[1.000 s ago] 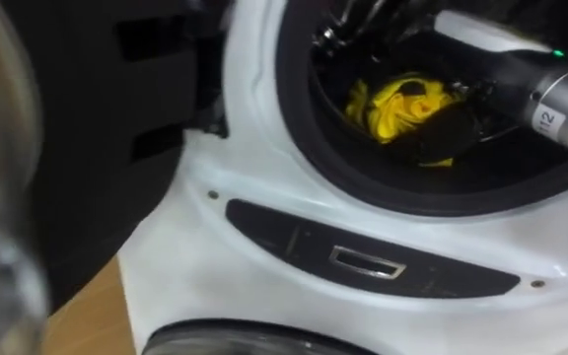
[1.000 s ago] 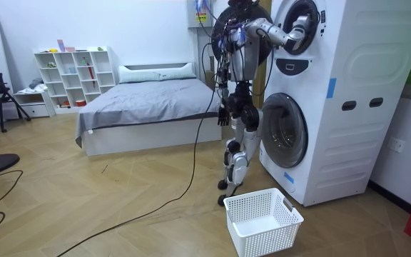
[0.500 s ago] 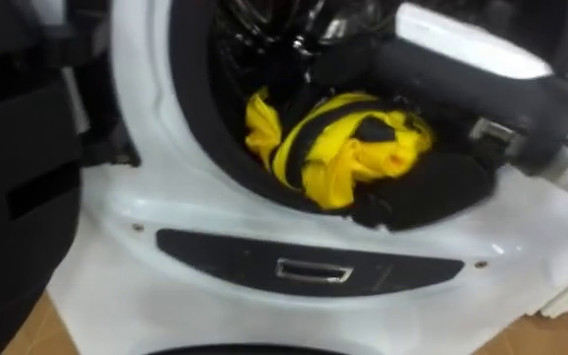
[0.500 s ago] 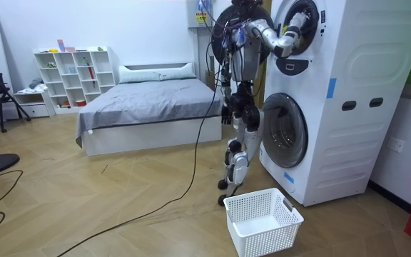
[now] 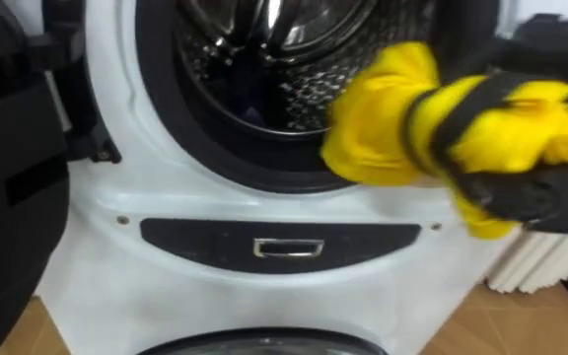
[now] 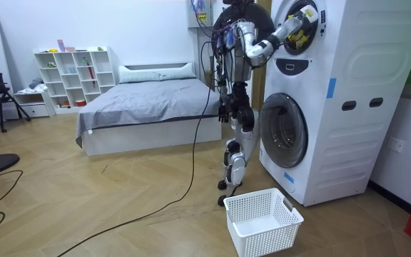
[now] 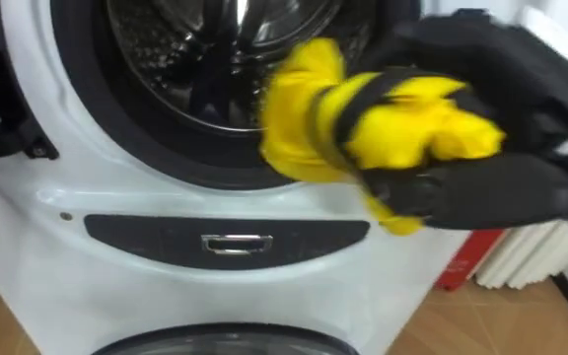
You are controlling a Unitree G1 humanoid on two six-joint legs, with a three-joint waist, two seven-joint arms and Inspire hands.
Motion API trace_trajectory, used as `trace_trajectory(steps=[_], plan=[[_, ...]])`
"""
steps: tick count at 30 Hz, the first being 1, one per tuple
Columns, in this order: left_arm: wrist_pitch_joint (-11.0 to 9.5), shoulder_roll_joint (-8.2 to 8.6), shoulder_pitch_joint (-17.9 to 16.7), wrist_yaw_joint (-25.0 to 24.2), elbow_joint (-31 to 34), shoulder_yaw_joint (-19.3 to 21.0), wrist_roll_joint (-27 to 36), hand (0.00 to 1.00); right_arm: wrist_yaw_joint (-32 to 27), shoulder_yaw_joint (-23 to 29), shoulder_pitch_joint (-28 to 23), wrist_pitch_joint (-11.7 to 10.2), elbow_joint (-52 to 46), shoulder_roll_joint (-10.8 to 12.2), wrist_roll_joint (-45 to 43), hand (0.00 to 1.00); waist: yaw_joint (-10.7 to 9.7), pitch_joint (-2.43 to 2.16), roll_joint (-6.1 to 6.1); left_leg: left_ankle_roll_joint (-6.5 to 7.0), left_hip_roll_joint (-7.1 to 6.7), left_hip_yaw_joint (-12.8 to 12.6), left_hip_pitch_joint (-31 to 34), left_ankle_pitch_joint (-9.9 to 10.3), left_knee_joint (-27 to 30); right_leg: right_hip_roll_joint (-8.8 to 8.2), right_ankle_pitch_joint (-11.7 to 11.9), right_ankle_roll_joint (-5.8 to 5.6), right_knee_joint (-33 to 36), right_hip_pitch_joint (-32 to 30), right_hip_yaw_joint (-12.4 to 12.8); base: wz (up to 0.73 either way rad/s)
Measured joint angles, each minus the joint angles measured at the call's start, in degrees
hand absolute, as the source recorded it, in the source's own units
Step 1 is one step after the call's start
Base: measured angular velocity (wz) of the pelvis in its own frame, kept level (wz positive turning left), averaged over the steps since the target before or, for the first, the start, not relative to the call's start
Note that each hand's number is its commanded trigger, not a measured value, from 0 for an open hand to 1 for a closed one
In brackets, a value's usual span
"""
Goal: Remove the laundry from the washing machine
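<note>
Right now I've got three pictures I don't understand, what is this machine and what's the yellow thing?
It is a two-legged humanoid robot doing laundry. The room view, from a camera standing in the room, shows it before two stacked washing machines, a white laundry basket on the floor by its feet. The two close views come from cameras in its head, facing the upper machine's open drum. Its black right hand grips a yellow garment at the drum's mouth.
</note>
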State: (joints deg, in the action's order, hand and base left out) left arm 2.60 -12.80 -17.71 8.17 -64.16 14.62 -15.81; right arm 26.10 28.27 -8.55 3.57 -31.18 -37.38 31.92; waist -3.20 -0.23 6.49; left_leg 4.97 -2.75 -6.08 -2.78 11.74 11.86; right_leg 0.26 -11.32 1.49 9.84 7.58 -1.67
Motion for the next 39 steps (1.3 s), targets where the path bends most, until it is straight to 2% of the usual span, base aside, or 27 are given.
trace_trajectory(steps=[2,3,6,8,10,12,13,15,17,21,24,25,26,30,31,32,34,37,39], plan=[[-0.2,0.06,0.8,0.0,0.0,0.0,0.0,0.0,-0.5,0.0,-2.4,0.1,1.7,2.2,-1.3,1.0,-0.8,-0.09,-0.34,-0.08,0.12,-0.5,0.1,0.1,0.6,0.05,0.1,0.14,0.0,-0.1,0.1,-0.21],[-0.2,0.11,1.0,0.0,0.0,0.0,0.0,0.0,-0.6,0.0,-3.2,0.1,2.1,2.5,-1.7,1.0,-1.0,-0.09,-0.41,-0.08,0.18,-0.8,0.1,0.1,0.7,0.04,0.0,0.27,0.0,-0.2,0.3,-0.17],[-0.1,0.21,1.3,0.0,-0.3,-0.3,0.0,0.0,-0.9,-0.1,-6.7,0.2,4.4,4.7,-3.3,1.0,-1.3,0.15,-0.43,-0.09,0.52,-2.4,-0.1,0.1,0.8,0.26,0.0,0.65,0.0,-0.8,1.8,-0.26],[0.0,-0.11,1.5,0.2,-0.2,-0.3,0.1,0.0,-1.5,-0.2,-8.9,0.4,8.0,5.9,-4.8,1.0,-1.2,0.15,-0.43,-0.09,1.04,-4.6,-0.6,0.1,0.1,0.57,0.5,0.7,-0.1,-1.3,3.3,-0.4],[0.0,-0.56,1.5,0.2,-0.2,-0.3,0.2,0.0,-2.7,-0.2,-10.3,1.6,9.2,6.6,-5.6,1.0,-1.4,0.06,-0.3,-0.09,1.29,-5.8,-0.7,0.1,-0.2,0.83,0.7,0.7,0.0,-1.8,4.6,-0.39],[0.0,-1.06,1.9,0.2,-0.2,-0.3,0.1,0.0,-2.9,-0.2,-11.1,1.9,10.5,6.9,-6.8,1.0,-2.0,0.22,-0.2,-0.09,1.48,-6.8,-0.8,0.1,-0.3,1.0,0.9,0.69,0.1,-2.2,5.6,-0.35],[0.0,-1.28,2.3,0.2,-0.1,-0.3,0.1,0.0,-2.9,-0.3,-11.1,2.0,12.1,7.0,-7.1,1.0,-2.1,0.33,-0.15,-0.13,1.8,-8.1,-0.8,0.1,-0.5,1.23,1.2,0.64,0.2,-2.6,6.5,-0.44],[0.0,-1.67,3.1,0.2,-0.1,-0.7,0.0,0.0,-2.9,-0.4,-11.1,2.1,15.2,7.6,-7.1,1.0,-2.0,0.46,-0.26,-0.31,2.43,-9.6,-0.6,0.3,-0.5,1.7,2.0,0.66,0.3,-3.5,6.7,-0.49],[0.2,-2.19,4.4,0.1,0.0,-2.4,0.1,0.0,-3.0,-1.3,-11.3,2.8,17.6,8.6,-7.2,1.0,-2.2,0.55,-0.37,-0.54,3.07,-11.8,-0.6,0.8,-0.6,2.27,2.2,0.71,0.9,-4.7,7.9,-0.51],[1.3,-2.75,7.4,0.0,-0.1,-6.0,0.6,0.0,-2.8,-5.1,-11.4,3.0,22.2,9.3,-6.4,1.0,-3.3,0.7,-1.02,-0.92,3.92,-14.3,-1.0,1.8,-0.6,3.09,2.5,0.86,0.9,-4.7,10.9,-0.43],[1.1,-2.89,9.9,-0.1,0.1,-9.3,0.6,0.0,-2.4,-7.5,-12.2,3.5,26.7,11.4,-6.4,1.0,-4.4,0.63,-1.65,-1.05,4.39,-16.9,-1.0,1.9,-0.6,3.62,2.9,0.85,1.0,-6.0,12.8,-0.41],[1.1,-2.88,11.0,-0.1,0.2,-10.2,0.6,0.0,-2.3,-8.4,-12.3,3.5,28.9,12.3,-6.5,1.0,-4.4,0.53,-2.1,-1.21,4.66,-18.2,-0.8,2.0,-0.6,3.89,3.3,0.86,1.1,-6.8,13.0,-0.67],[2.6,-2.67,11.4,-0.3,-0.5,-10.5,0.7,0.0,-2.3,-9.4,-12.3,3.5,31.3,13.0,-6.5,1.0,-4.6,0.34,-2.74,-1.41,4.98,-19.4,-0.6,2.1,-0.6,4.22,3.7,0.83,1.1,-7.5,13.4,-0.69],[3.5,-2.49,11.5,-0.5,-1.2,-14.4,2.9,0.0,-3.1,-11.6,-12.2,3.6,42.5,15.1,-6.8,1.0,-6.1,0.32,-4.44,-1.47,5.13,-21.5,0.8,2.3,-0.5,4.35,3.9,0.85,1.4,-9.3,14.1,-0.34],[3.5,-2.32,11.6,-0.5,-1.2,-15.6,3.0,0.0,-3.5,-12.4,-12.1,3.6,45.6,15.6,-7.1,1.0,-6.3,0.5,-5.12,-1.46,5.18,-22.2,1.2,2.3,-0.5,4.46,3.9,0.85,1.9,-10.5,14.5,-0.23],[3.5,-2.17,11.7,-0.5,-1.3,-16.7,3.0,0.0,-3.7,-13.4,-11.9,3.4,49.0,15.6,-7.1,1.0,-6.6,0.65,-5.74,-1.44,5.17,-22.5,1.3,2.3,-0.7,4.56,3.9,0.84,1.9,-11.0,15.0,-0.21],[3.7,-2.18,11.6,-0.4,-1.5,-18.5,3.0,0.0,-4.4,-14.5,-11.0,3.4,53.9,16.2,-7.2,1.0,-7.3,0.49,-6.59,-1.39,5.18,-22.9,2.0,2.3,-0.9,4.65,4.0,0.81,2.1,-11.9,15.1,-0.14],[3.7,-1.93,12.1,-0.8,-1.6,-20.6,3.0,0.0,-5.5,-16.1,-7.6,3.1,60.5,16.7,-7.5,1.0,-8.8,0.74,-8.39,-1.23,5.2,-23.5,4.2,2.4,-0.4,4.66,4.1,0.65,3.0,-14.6,15.2,-0.13],[3.6,-1.86,12.3,-1.5,-1.6,-21.7,3.9,0.0,-5.8,-16.2,-6.6,1.9,64.0,16.8,-7.1,1.0,-9.3,0.56,-9.56,-1.21,5.2,-23.7,5.1,2.4,-0.2,4.65,4.1,0.61,3.0,-15.6,15.2,-0.09]])
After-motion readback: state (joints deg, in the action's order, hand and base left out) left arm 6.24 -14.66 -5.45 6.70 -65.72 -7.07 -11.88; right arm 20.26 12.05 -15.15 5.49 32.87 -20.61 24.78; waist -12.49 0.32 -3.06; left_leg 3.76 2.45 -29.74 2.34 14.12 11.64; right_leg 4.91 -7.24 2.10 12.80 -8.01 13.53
